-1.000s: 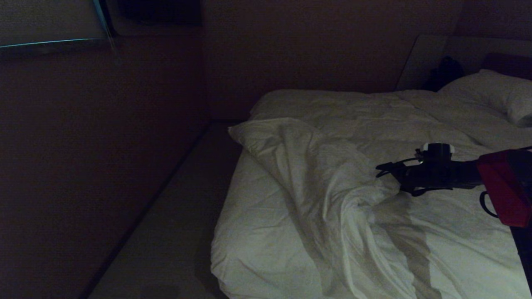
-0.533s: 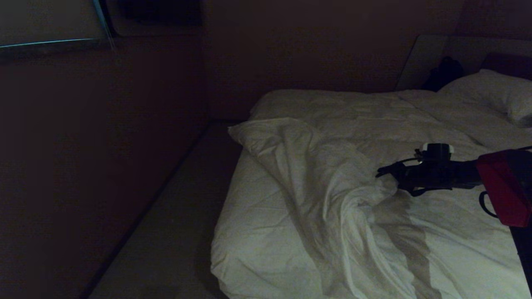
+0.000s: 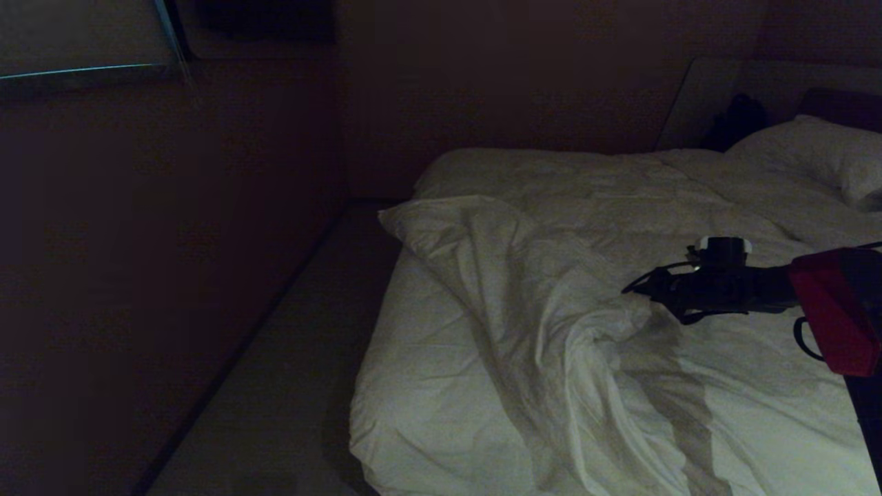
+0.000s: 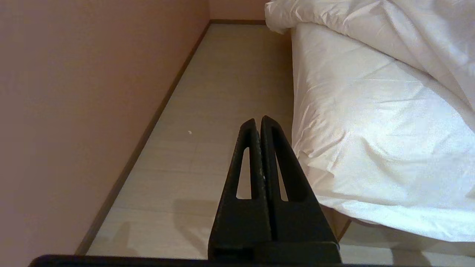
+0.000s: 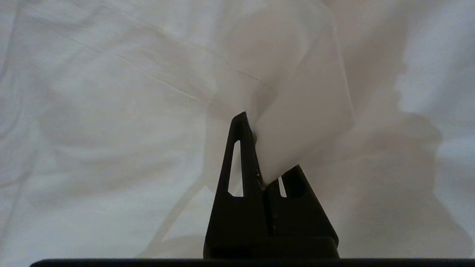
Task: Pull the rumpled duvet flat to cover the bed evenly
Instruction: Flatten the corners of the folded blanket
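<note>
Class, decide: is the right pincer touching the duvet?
Touching. The right wrist view shows the right pincer shut on a fold of the duvet, cloth pinched between its fingers.

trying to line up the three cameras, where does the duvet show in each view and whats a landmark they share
Head view: the duvet lies rumpled in a diagonal ridge across the bed, with the right hand at its fold.
Left wrist view: its folded corner sits far ahead of the shut left hand, hanging over the mattress edge.
Right wrist view: it fills the picture, a fold pinched in the right hand.
Shared landmark: the duvet's creased white cloth itself.
</note>
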{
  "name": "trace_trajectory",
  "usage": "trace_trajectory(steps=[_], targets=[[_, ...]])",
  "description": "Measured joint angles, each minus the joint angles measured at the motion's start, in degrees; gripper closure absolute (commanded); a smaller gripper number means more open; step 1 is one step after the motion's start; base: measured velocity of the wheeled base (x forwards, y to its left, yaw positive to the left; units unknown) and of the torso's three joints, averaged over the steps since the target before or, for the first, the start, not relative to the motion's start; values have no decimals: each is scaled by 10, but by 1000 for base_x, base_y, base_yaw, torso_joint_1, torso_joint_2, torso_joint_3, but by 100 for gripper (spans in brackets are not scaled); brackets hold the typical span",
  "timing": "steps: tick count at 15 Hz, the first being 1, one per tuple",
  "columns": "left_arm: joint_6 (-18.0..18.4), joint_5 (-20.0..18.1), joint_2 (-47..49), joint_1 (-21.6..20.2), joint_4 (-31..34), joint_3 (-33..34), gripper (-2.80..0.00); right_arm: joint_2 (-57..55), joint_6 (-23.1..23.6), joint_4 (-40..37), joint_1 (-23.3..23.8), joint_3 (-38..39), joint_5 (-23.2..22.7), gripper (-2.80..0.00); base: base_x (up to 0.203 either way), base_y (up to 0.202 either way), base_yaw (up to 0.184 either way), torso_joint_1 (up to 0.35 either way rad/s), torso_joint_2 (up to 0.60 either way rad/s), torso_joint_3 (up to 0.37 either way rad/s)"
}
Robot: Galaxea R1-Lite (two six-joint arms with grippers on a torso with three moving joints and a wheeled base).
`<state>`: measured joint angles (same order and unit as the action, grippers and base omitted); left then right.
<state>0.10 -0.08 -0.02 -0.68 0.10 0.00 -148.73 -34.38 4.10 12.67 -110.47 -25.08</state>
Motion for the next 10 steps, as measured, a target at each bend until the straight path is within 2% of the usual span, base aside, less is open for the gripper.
trace_trajectory(steps=[5, 10], targets=[[0, 0, 0, 0, 0, 0, 0, 11, -17, -1, 0, 0, -2, 0, 0, 0, 0, 0, 0, 0], [0, 0, 0, 0, 0, 0, 0, 50, -76, -6, -3, 1, -43, 0, 0, 0, 0, 0, 0, 0]])
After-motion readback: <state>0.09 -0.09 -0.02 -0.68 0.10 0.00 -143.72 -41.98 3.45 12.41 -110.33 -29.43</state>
